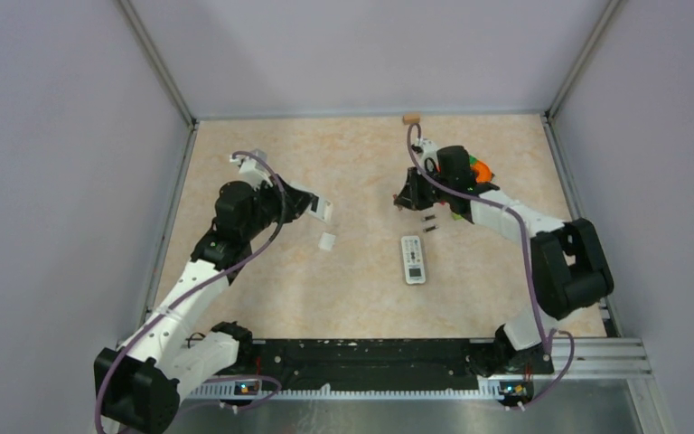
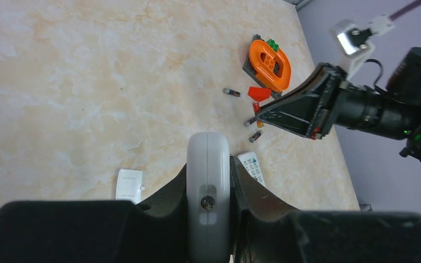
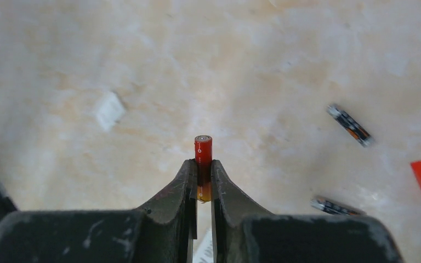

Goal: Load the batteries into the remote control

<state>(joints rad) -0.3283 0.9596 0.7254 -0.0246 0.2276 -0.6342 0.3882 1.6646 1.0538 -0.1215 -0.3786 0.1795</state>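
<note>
My left gripper (image 2: 208,164) is shut on a white remote control (image 2: 208,186), seen edge-on in the left wrist view; in the top view it (image 1: 323,211) is held above the table at centre left. My right gripper (image 3: 200,164) is shut on a reddish battery (image 3: 203,149), whose tip sticks out past the fingertips, above the table at centre right (image 1: 407,201). Loose dark batteries (image 3: 350,125) (image 3: 331,206) lie on the table beside it (image 1: 429,218). A second white remote (image 1: 413,259) lies button side up near the middle.
A small white battery cover (image 1: 327,241) lies on the table below the left gripper. An orange ring on a dark block (image 2: 269,60), a red flat piece (image 2: 259,93) and a green block (image 2: 272,45) sit by the right arm. A small tan object (image 1: 409,117) rests at the back wall.
</note>
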